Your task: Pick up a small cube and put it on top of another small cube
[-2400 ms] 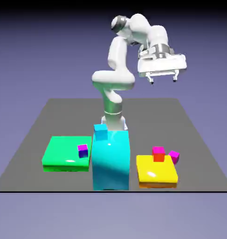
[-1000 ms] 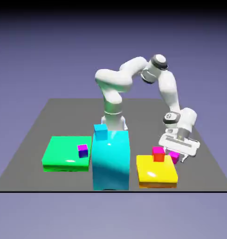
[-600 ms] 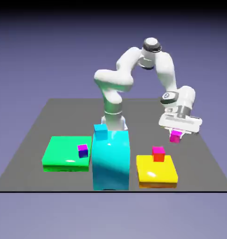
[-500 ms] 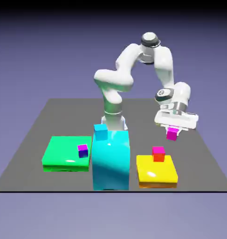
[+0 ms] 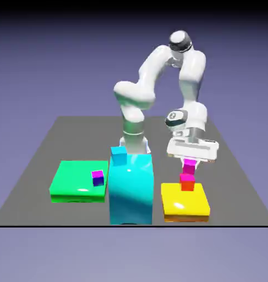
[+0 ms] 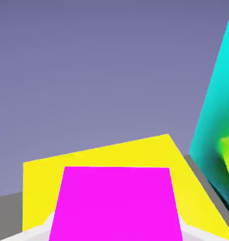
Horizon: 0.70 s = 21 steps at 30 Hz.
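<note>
In the exterior view my gripper (image 5: 189, 163) is shut on the small magenta-purple cube (image 5: 189, 167). It holds that cube directly over the other small cube (image 5: 187, 183), which has a red-orange face and a hot-pink top. The two cubes do not touch yet; a gap remains between them. The lower cube rests on the yellow slab (image 5: 185, 204). In the hand view the held magenta cube (image 6: 116, 202) fills the bottom between my gripper's (image 6: 116, 235) pale fingertips (image 6: 38, 231) and hides the cube beneath it. The yellow slab (image 6: 97, 157) shows behind.
A tall cyan block (image 5: 130, 190) with a small cyan cube (image 5: 119, 156) on top stands just to the exterior view's left of the yellow slab; it shows in the hand view as the cyan block (image 6: 218, 117). Further left, a green slab (image 5: 75, 179) carries a dark purple-and-blue cube (image 5: 97, 177).
The gripper closed on the magenta cube beside the yellow slab, lifted it, carried it toward the exterior view's left, and lowered it over the red-orange cube.
</note>
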Each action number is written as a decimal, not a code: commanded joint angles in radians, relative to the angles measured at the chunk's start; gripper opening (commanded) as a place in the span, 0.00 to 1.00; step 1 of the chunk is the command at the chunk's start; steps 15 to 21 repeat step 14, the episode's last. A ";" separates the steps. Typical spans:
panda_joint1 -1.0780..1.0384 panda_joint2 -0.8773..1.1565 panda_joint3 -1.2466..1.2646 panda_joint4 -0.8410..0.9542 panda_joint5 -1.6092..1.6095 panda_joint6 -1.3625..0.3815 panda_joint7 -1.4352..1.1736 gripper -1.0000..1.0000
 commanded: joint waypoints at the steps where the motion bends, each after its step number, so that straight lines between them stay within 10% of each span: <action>1: -0.003 0.000 0.002 0.001 0.000 0.000 0.000 0.00; 2: -0.003 0.000 0.002 0.001 0.000 0.000 0.000 1.00; 21: 0.362 0.035 -0.274 -0.083 0.031 -0.191 -0.059 1.00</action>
